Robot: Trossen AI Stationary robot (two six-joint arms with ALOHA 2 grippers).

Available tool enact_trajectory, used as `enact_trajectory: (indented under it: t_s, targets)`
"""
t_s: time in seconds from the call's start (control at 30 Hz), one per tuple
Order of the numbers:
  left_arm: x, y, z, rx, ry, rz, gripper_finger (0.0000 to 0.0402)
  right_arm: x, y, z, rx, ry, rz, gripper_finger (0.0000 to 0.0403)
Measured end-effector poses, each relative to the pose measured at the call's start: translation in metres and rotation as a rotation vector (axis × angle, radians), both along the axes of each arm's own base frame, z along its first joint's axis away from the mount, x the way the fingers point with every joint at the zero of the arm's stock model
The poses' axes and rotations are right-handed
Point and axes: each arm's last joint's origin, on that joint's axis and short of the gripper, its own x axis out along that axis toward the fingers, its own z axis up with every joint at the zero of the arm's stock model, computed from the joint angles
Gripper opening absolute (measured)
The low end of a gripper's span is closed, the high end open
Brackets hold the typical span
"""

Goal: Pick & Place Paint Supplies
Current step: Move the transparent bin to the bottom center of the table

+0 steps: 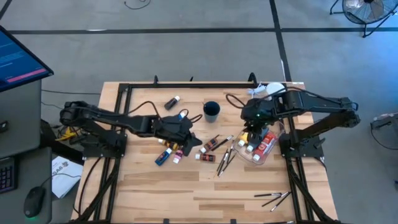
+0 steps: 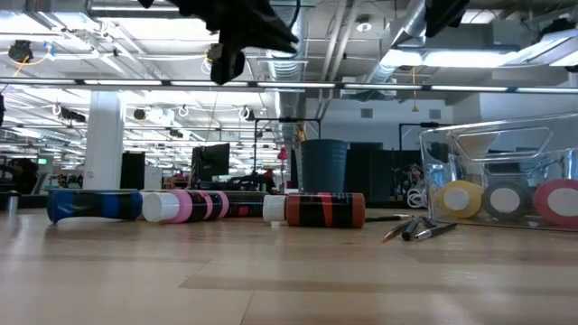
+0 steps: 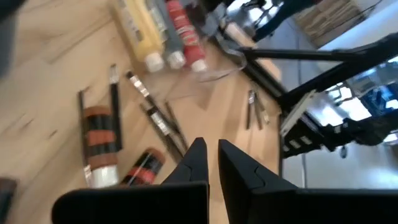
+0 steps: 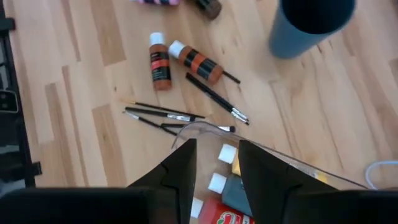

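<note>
**Paint supplies: part loaded, part loose on the table**

1. Supplies. I see small paint tubes with white caps lying flat on the wooden table (image 1: pixel 186 193). A blue tube (image 1: pixel 162 157) and a pink tube (image 1: pixel 178 155) lie just below the left gripper (image 1: pixel 194 142). Two brown-orange tubes (image 1: pixel 209 147) lie near the table's middle, and one dark tube (image 1: pixel 171 101) lies apart, toward the far edge. Thin dark-handled brushes (image 1: pixel 224 158) lie fanned beside the brown-orange tubes. A second group of brushes (image 1: pixel 273 199) lies near the front right corner.

2. Containers. A clear container (image 1: pixel 264 149) on the right holds a yellow bottle (image 4: pixel 237 167), a grey-blue tube (image 4: pixel 233 193) and a red tube (image 4: pixel 217 213), caps toward the table's middle. A dark blue cup (image 1: pixel 211 111) stands upright behind the loose tubes; I cannot tell what is in it.

3. End effectors. The left gripper hovers over the tubes with its fingers together, holding nothing. The right gripper (image 4: pixel 216 163) hangs over the container's rim with its fingers apart and nothing between them.

4. View differences. Only the low view shows the tubes lined end to end and the container's contents as round ends behind the clear wall. The high view and both wrist views show the contents lying side by side.
</note>
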Motion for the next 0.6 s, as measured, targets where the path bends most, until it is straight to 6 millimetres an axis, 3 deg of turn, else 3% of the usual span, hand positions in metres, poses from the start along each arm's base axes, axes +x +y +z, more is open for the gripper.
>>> enact_trajectory:
  t_s: [0.13,0.33,0.6]
  targets:
    - [0.001,-0.003,0.002,-0.018,-0.023,-0.002,0.0001,0.004,0.003,-0.005,0.042,0.034,-0.079,0.0113]
    - [0.001,-0.003,0.003,-0.022,-0.038,0.006,0.0001,0.013,0.007,-0.029,0.193,0.181,-0.422,0.0113]
    - [0.002,-0.004,0.006,-0.035,-0.063,-0.018,0.0001,0.044,0.029,-0.080,0.094,0.315,-0.323,0.0112]
